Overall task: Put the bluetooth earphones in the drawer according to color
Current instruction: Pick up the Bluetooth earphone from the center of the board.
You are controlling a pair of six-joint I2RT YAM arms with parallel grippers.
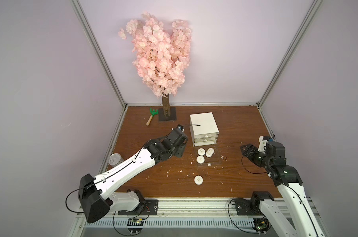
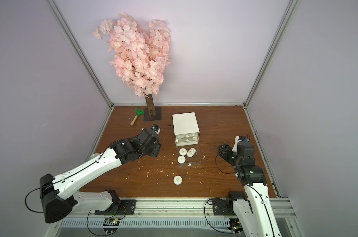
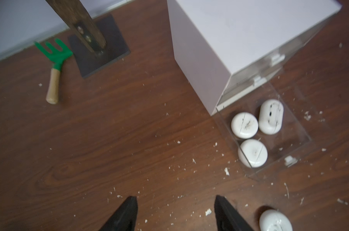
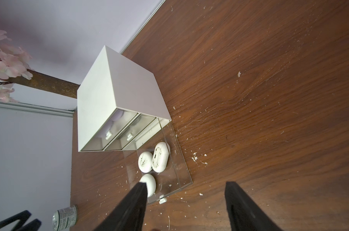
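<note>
Loose round white case (image 1: 198,180) on table (image 1: 245,123): we place it well away from our left pincer (image 3: 175,200), parted and empty; right pincer (image 4: 185,184), wide and empty, farther.

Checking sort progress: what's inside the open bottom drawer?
Three white earphone cases lie in the clear bottom drawer, two round, one oval. A fourth white case sits outside on the table. What the two shut upper drawers hold cannot be made out.

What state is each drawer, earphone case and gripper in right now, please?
Bottom drawer: pulled out, holding three white cases.
Upper two drawers: shut.
Fourth white case: loose on the table.
Left gripper: open, empty.
Right gripper: open, empty.
</note>
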